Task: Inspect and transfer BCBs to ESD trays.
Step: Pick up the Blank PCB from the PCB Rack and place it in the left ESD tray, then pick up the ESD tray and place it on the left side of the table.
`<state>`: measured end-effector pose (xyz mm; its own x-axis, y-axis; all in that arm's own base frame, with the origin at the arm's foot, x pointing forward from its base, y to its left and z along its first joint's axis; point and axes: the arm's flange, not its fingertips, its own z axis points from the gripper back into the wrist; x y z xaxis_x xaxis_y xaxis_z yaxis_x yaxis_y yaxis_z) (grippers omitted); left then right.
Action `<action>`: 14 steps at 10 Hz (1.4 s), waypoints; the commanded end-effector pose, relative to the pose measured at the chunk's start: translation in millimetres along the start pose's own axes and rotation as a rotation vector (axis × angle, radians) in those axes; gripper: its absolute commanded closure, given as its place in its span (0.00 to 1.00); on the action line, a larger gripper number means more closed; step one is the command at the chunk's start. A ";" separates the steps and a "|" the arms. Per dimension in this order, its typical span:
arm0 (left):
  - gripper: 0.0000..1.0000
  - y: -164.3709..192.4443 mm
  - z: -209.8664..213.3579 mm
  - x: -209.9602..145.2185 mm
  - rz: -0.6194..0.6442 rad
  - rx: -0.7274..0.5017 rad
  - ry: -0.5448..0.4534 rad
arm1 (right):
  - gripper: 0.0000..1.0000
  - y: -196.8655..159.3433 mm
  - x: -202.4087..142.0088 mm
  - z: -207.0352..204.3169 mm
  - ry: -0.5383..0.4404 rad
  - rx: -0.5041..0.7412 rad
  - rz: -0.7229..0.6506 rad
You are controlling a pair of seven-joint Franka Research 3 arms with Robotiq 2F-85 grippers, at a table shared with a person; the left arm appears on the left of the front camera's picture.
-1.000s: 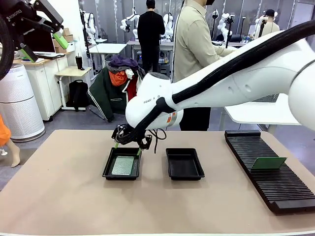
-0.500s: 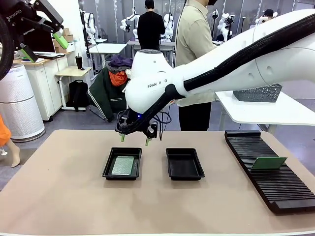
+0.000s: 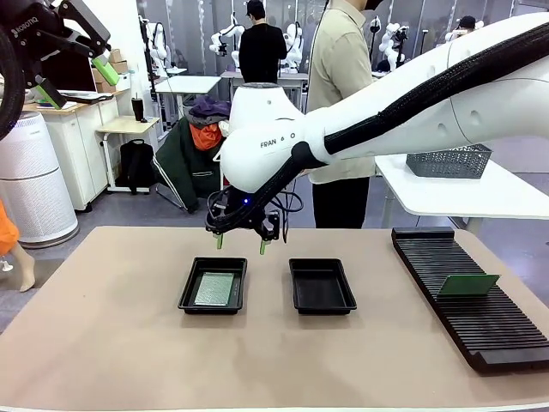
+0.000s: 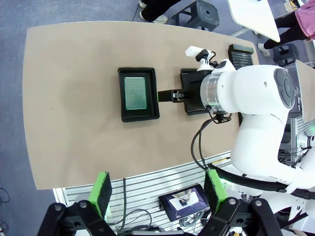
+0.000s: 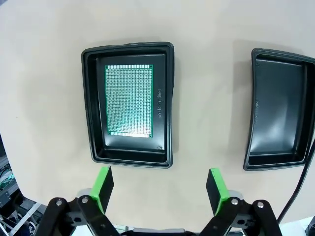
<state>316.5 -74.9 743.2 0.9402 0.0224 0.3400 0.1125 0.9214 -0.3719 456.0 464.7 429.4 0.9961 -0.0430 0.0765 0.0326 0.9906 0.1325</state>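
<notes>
Two black ESD trays lie side by side mid-table. In the left tray (image 3: 186, 290) a green-silver BCB (image 3: 214, 288) lies flat; the right tray (image 3: 322, 287) holds nothing. My right gripper (image 3: 240, 245) hangs open and empty above the left tray's far edge. From its wrist, the BCB (image 5: 129, 101) lies in its tray (image 5: 167, 105), the other tray (image 5: 280, 118) is off to the right, and the right gripper (image 5: 160, 189) is open. My left gripper (image 3: 77, 79) is raised high at the far left, open; the left gripper (image 4: 158, 189) looks down on the BCB (image 4: 136, 92). Another BCB (image 3: 467, 285) leans in the rack.
A long black slotted rack (image 3: 480, 322) runs along the table's right side. A person in a beige shirt (image 3: 339, 86) stands beyond the far edge. A grey mesh basket (image 3: 450, 160) rests on a white side table. The near half of the tan tabletop (image 3: 257, 360) is bare.
My right gripper has risen from the left tray's far edge and drifted slightly right, still open. The BCB stays flat in that tray. The left arm has not moved.
</notes>
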 end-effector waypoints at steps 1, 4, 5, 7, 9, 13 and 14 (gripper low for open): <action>0.00 1.4 0.1 -0.9 0.002 0.006 0.004 | 0.00 0.6 -0.5 -1.1 -0.011 0.008 -0.004; 0.00 1.4 0.1 -0.9 0.002 0.006 0.004 | 0.00 0.6 -0.5 -1.1 -0.011 0.008 -0.004; 0.00 1.4 0.1 -0.9 0.002 0.006 0.004 | 0.00 0.6 -0.5 -1.1 -0.011 0.008 -0.004; 0.00 1.4 0.1 -0.9 0.002 0.006 0.004 | 0.00 0.6 -0.5 -1.1 -0.011 0.008 -0.004; 0.00 1.4 0.1 -0.9 0.002 0.006 0.004 | 0.00 0.6 -0.5 -1.1 -0.011 0.008 -0.004; 0.00 1.4 0.1 -0.9 0.002 0.006 0.004 | 0.00 0.6 -0.5 -1.1 -0.011 0.008 -0.004; 0.00 1.4 0.1 -0.9 0.002 0.006 0.004 | 0.00 0.6 -0.5 -1.1 -0.011 0.008 -0.004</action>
<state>316.5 -74.9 743.2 0.9402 0.0224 0.3400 0.1125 0.9214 -0.3719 456.1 464.6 429.8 0.9963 -0.0429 0.0741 0.0326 0.9902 0.1356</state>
